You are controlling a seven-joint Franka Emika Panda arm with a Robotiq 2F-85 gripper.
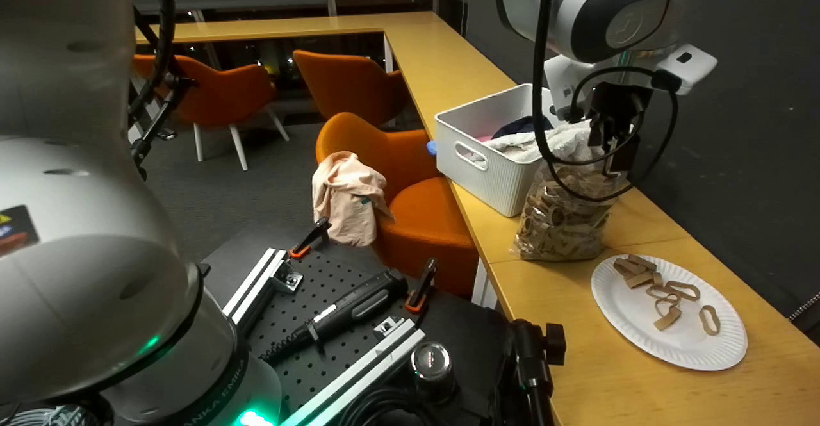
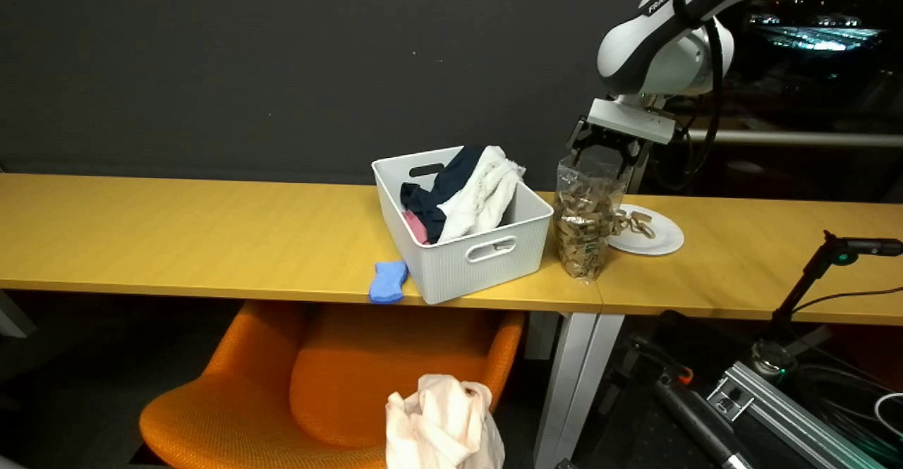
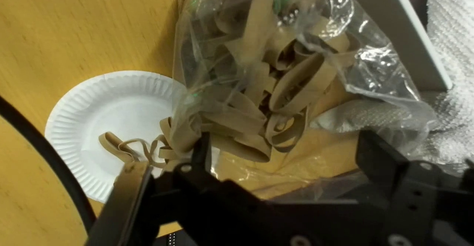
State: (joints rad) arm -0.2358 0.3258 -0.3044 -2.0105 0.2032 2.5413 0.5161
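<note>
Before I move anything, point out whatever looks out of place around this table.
Two things look astray, since other cloths sit in the white bin: a blue cloth beside it at the edge of the table, and a peach cloth draped on the orange chair. The bag of tan bands stands upright.

Wht bin (image 2: 458, 271) w/ clothes (image 2: 476, 197) sits on tbl (image 2: 211, 236) nr blue cloth (image 2: 388, 282), pink cloth (image 1: 349, 198) on chair (image 1: 416, 205).
</note>
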